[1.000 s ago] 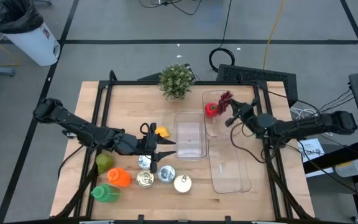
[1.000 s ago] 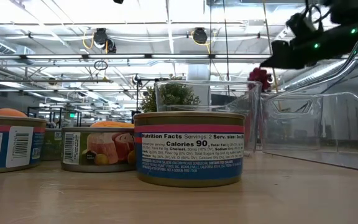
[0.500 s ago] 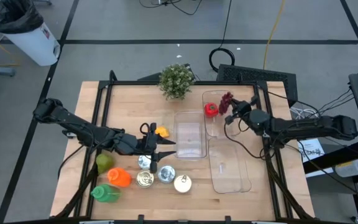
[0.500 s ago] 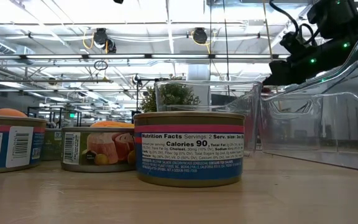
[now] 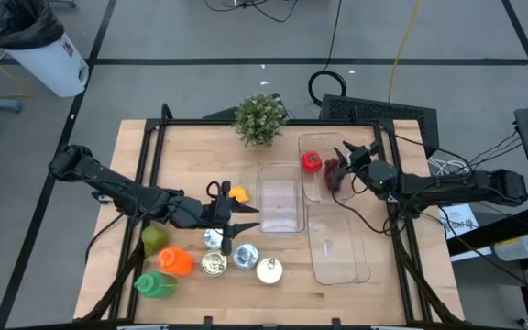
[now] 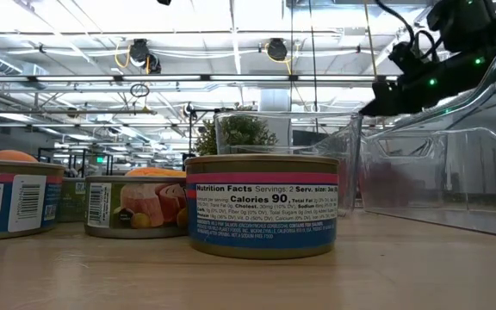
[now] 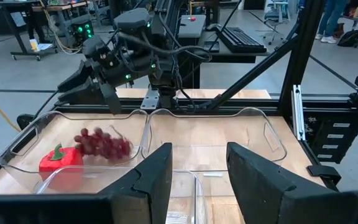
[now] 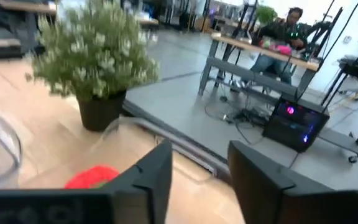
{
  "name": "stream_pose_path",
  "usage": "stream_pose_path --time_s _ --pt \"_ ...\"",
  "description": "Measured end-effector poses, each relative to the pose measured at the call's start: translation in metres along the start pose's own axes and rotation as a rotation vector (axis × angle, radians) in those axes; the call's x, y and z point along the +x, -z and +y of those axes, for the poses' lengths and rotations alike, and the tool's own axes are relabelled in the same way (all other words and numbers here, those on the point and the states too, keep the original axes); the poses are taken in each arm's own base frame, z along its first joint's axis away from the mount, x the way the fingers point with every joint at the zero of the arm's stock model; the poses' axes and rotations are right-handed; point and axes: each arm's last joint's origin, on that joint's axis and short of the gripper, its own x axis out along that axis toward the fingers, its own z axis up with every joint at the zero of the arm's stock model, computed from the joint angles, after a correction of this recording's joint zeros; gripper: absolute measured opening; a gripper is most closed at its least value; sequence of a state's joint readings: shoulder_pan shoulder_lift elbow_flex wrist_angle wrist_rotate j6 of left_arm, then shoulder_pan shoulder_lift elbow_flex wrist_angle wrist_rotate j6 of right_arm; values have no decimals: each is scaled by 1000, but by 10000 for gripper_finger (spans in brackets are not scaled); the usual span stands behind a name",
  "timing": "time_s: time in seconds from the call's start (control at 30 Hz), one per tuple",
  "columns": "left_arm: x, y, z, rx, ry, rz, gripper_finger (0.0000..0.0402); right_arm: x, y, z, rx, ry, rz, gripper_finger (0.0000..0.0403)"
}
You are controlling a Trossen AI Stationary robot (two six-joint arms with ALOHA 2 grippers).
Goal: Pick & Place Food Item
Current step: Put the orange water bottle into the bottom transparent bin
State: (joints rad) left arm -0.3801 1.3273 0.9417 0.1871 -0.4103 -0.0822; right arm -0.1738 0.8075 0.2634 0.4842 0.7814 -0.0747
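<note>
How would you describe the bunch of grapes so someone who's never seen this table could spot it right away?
Start at the potted plant on the table's far edge, then go toward the right arm's side to the clear bin just beyond it. The bunch of grapes lies in that bin under the open right gripper, next to a red bell pepper. It is the dark purple, knobbly cluster; its neighbour is smooth and bright red.

One camera is looking straight down over the wooden table [image 5: 200, 156]; another is sitting at tabletop level, close behind a blue-labelled tin can [image 6: 262, 205]. Both are catching the leafy potted plant [image 5: 260, 119].
</note>
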Motion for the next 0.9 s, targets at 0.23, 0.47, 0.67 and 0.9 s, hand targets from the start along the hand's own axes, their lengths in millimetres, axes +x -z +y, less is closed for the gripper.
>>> stream_pose_path --time_s 0.23,0.47,0.67,0.9 --pt "0 0 0 0 0 0 161 -26 -22 9 115 -336 -178 189" --pt "0 0 0 0 0 0 161 -56 -32 18 257 -737 -243 186" --pt "0 0 0 0 0 0 161 -72 -33 26 224 -884 -257 197" --pt "0 -2 0 -54 26 -17 161 -87 -52 32 176 -996 -208 235"
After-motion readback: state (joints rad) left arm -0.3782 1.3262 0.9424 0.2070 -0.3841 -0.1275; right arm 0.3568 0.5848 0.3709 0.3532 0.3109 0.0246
